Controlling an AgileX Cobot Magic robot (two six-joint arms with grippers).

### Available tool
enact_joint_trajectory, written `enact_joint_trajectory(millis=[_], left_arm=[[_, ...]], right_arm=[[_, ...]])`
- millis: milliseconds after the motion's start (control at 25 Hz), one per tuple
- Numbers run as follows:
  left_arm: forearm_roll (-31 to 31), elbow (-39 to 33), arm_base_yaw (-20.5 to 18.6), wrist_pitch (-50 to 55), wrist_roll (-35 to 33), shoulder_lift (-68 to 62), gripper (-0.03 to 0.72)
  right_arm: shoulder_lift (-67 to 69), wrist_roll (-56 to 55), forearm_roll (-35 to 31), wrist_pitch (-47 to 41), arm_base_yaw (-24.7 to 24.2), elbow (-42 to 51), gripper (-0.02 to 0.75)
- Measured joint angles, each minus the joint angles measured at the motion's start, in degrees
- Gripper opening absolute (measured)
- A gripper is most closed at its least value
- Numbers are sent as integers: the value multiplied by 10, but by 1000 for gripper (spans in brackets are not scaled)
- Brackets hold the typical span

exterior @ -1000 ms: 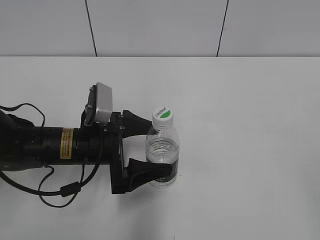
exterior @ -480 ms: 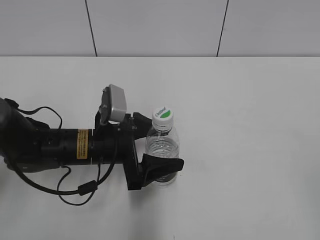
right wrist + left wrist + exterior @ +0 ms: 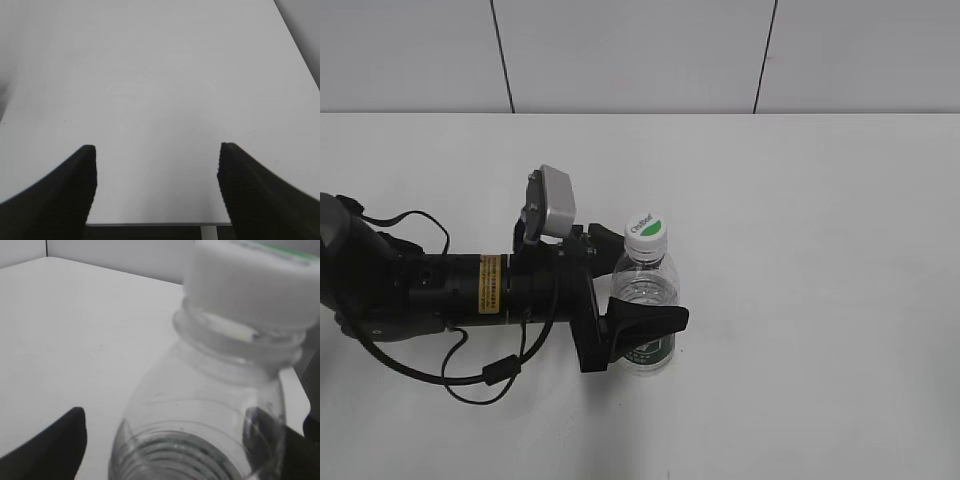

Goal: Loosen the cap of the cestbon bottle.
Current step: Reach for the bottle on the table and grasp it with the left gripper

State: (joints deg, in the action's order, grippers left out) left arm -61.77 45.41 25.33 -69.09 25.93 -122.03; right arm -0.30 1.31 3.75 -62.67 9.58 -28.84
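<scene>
cestbon bottle upright; cap up | left claw open around its body | right claw wide

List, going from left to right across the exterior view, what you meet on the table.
Black left arm → its grey wrist camera → left gripper → cestbon bottle, upright between the fingers with the cap on top → bare white table.

The left arm lies low, pointing toward 3 o'clock, its gripper with fingers spread either side of the bottle. The right gripper hangs with fingers wide apart.
</scene>
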Motion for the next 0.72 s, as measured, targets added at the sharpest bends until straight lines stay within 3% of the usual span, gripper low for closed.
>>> enact_joint_trajectory(millis=[240, 560, 720], left_arm=[[2, 0, 0, 0, 0, 0, 561], [3, 0, 0, -2, 1, 0, 440], [3, 0, 0, -2, 1, 0, 414]], right_arm=[[0, 0, 0, 0, 0, 0, 581], [0, 0, 0, 0, 0, 0, 581], [0, 0, 0, 0, 0, 0, 581]])
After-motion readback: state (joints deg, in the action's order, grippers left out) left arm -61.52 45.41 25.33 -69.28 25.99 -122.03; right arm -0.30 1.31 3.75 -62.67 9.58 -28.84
